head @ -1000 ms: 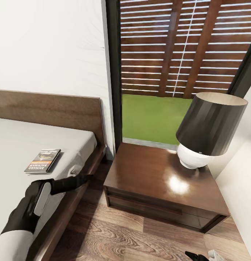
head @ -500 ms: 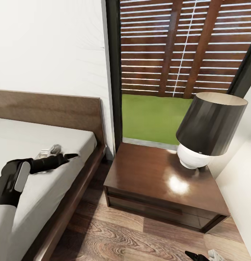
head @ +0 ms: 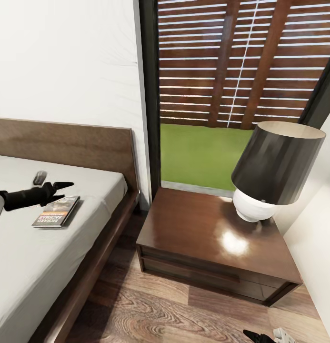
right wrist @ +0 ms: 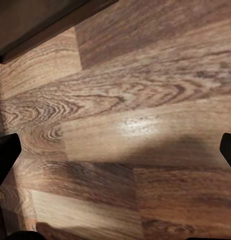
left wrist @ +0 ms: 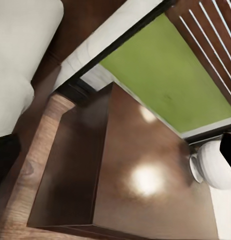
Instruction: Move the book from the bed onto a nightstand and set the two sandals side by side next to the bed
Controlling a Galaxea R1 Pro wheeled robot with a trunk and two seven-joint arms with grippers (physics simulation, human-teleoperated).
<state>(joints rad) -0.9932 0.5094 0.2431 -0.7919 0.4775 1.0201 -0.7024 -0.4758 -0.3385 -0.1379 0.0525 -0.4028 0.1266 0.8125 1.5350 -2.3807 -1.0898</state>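
Bedroom corner seen from the head camera: the bed [head: 50,247] with its light-grey mattress fills the left side, its dark headboard [head: 74,143] against the white wall [head: 65,57]. The book [head: 56,211] lies flat on the mattress, near the bed's right edge, its orange band with white letters facing the near side. The left gripper [head: 60,189] reaches in from the left, just over the mattress, its black fingers wide apart and holding nothing; its tips sit just beyond the book's far edge, and whether they touch the cover cannot be told. A small grey part of the arm shows just behind it.

Right of the bed stands the nightstand [head: 203,238], close beside the frame, with a strip of wooden floor [head: 150,309] between them. Its glossy top carries the lamp [head: 274,166], black shade over a white round base, at the far right corner. Behind it a window shows green ground and brown slats [head: 231,62].

From the left wrist camera the nightstand [left wrist: 145,190] and the lamp base [left wrist: 215,165] appear again, with the mattress corner nearby.

At the near right edge of the head view the right gripper [head: 269,337] hangs low over the floor; in the right wrist view its dark fingertips [right wrist: 5,155] stand wide apart over bare floorboards [right wrist: 125,125], grasping nothing.
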